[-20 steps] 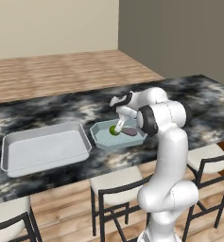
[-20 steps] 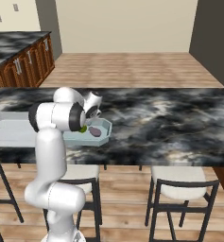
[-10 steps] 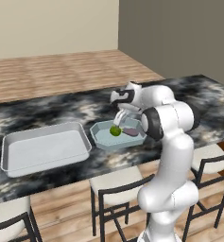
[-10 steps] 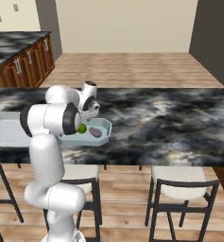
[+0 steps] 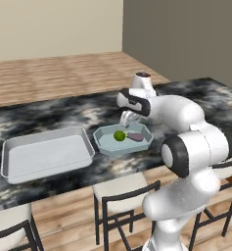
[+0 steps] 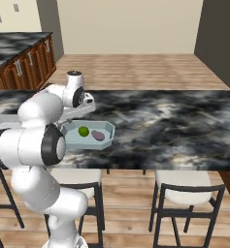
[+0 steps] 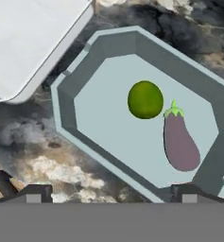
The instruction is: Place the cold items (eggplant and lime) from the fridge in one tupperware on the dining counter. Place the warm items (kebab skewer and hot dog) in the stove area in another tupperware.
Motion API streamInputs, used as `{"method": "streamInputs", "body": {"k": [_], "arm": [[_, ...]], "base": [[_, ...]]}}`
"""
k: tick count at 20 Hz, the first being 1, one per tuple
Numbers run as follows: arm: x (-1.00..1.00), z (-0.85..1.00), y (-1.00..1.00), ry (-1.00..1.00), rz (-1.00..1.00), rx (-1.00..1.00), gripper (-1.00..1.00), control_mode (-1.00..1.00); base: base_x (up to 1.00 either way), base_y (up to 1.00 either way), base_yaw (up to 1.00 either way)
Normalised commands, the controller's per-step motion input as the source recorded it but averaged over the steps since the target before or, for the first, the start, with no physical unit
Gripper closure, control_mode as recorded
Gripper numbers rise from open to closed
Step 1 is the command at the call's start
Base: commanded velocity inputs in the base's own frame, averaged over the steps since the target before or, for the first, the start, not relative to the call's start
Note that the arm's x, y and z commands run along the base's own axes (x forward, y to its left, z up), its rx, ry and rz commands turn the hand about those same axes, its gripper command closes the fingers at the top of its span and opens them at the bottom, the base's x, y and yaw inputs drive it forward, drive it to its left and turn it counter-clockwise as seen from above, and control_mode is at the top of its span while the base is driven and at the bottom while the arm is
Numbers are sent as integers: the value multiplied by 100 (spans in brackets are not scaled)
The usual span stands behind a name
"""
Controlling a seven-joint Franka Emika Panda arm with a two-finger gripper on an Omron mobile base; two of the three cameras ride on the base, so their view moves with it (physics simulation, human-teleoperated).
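Observation:
The lime [image 7: 145,99] and the eggplant [image 7: 180,142] lie side by side in a pale blue octagonal tupperware [image 7: 108,118] on the marbled dining counter [image 5: 49,117]. Both base views show the lime [image 5: 119,136] [image 6: 83,131], the eggplant [image 5: 135,137] [image 6: 98,135] and the tupperware [image 5: 105,147] [image 6: 108,128]. My gripper [image 5: 127,117] [image 6: 80,112] [image 7: 111,194] hangs above the tupperware's rim, open, with nothing between its fingers. A second tupperware [image 5: 44,157] [image 7: 28,38], large, grey and rectangular, sits just beside the blue one with nothing in it.
Dark-framed stools with pale seats [image 5: 122,188] [image 6: 187,193] stand along the counter's near side, beneath the arm. Wood-fronted cabinets with a dark marbled top [image 6: 19,53] line the far left wall. Beyond the counter is open wood floor [image 5: 63,68].
The hand has lifted up and back from the blue tupperware, its jaws staying wide. The lime and eggplant have stayed in the tupperware.

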Motion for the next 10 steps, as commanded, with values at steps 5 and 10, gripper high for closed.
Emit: {"method": "streamInputs", "body": {"k": [5,10], "arm": [[-100,26,-14,-21,-22,-22,-100,-100],[-100,21,-47,-20,-19,-7,-100,-100]], "base": [[0,0,0],[0,0,0]]}}
